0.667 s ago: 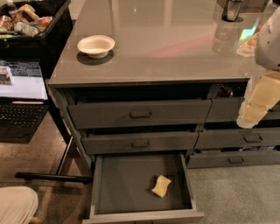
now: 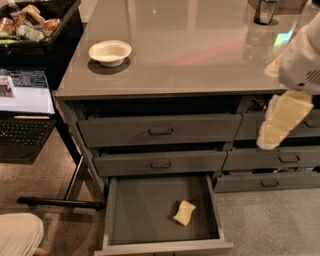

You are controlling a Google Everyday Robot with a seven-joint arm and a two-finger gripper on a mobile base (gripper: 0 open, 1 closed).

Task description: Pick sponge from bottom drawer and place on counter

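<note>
The sponge (image 2: 184, 212), a small pale-yellow pad, lies on the floor of the open bottom drawer (image 2: 142, 215), right of its middle. The drawer is pulled out below two shut drawers with bar handles. The glossy grey-beige counter (image 2: 190, 55) tops the cabinet. My gripper (image 2: 280, 122) hangs at the right, in front of the right-hand drawers, with cream padded fingers pointing down. It is well above and to the right of the sponge and holds nothing that I can see.
A white bowl (image 2: 110, 52) sits on the counter's left part. A clear glass (image 2: 257, 40) and a dark cup (image 2: 265, 12) stand at the back right. A black bin of snacks (image 2: 35, 22) and a laptop (image 2: 25, 110) are at the left.
The gripper has shifted a little left and down in front of the right-hand drawers. The sponge and the drawer have not moved.
</note>
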